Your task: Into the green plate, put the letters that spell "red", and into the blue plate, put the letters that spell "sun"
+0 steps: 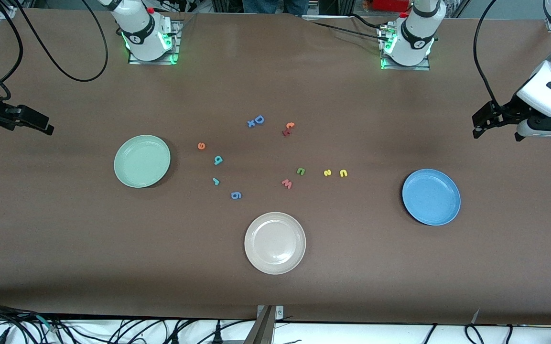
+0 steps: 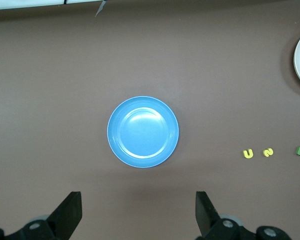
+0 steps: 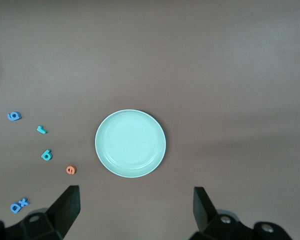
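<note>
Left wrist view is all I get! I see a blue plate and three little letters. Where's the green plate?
Observer: The green plate sits toward the right arm's end of the table, with nothing in it.
Operator: Are the "red" letters close to it?
Observer: Yes, the orange e, teal d and teal r lie on the table beside it, none touching it.
Operator: What's the other robot hand doing?
Observer: The right gripper hangs open above the table at the right arm's end, holding nothing.
Operator: And mine?
Observer: The left gripper hangs open too, up above the table's left-arm end.
</note>
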